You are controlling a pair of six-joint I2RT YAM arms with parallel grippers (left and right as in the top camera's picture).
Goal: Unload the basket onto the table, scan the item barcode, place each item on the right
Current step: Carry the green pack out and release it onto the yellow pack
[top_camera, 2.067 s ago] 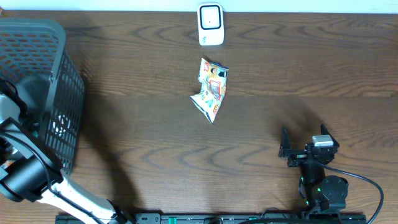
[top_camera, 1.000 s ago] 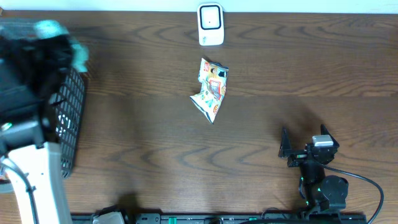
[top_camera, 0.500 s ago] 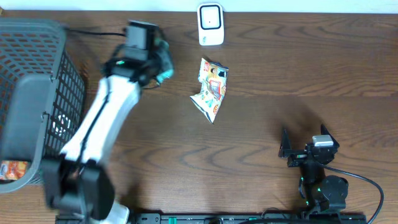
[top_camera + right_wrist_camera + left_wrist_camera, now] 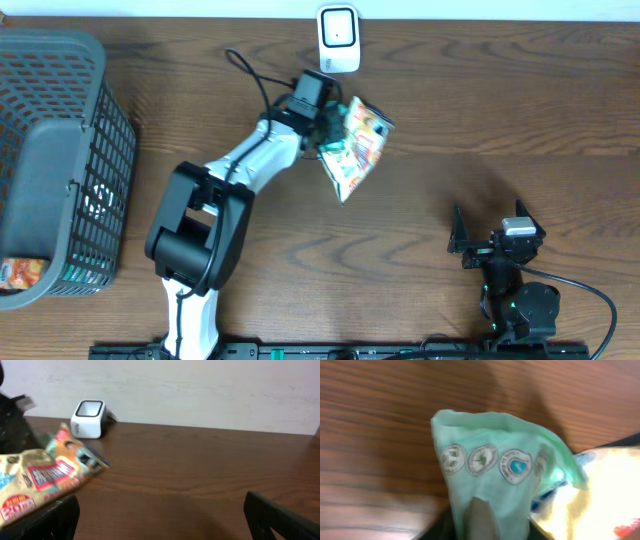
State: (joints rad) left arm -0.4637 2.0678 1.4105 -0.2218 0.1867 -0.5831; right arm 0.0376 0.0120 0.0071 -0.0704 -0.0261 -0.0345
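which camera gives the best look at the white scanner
Overhead: the white scanner sits whole and sharp, its dark window showing. The right wrist view shows it smaller, from the side, far off to the left. The left wrist view misses it; packets fill that frame.

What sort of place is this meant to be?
Probably a mock shop checkout: a small white barcode scanner at the far edge of the brown wooden table, a grey plastic mesh basket, and a colourful crinkled snack packet near the scanner.

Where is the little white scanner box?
In the overhead view the scanner sits at the far edge of the table, near the middle, just beyond the left gripper and the snack packet.
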